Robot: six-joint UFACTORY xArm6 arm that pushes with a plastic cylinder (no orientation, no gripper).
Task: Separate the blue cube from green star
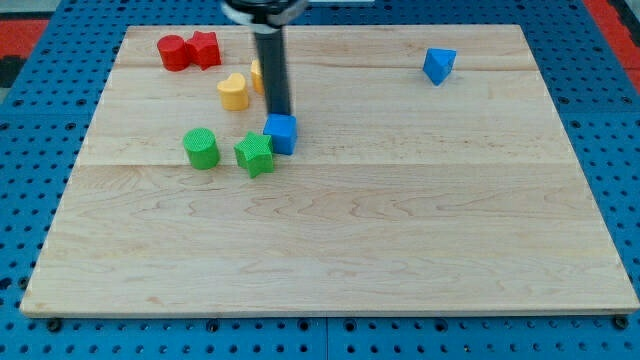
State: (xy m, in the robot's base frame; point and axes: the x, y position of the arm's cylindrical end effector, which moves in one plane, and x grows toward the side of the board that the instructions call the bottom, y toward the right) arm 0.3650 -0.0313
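Note:
The blue cube (281,133) sits left of the board's middle, touching the green star (255,154), which lies just below and to its left. My rod comes down from the view's top, and my tip (280,116) stands at the cube's upper edge, right behind it. The tip looks to be touching the cube.
A green cylinder (201,148) stands left of the star. A yellow heart (233,91) and another yellow block (258,74), partly hidden by the rod, lie above. Two red blocks (187,50) sit at the top left. A second blue block (438,65) is at the top right.

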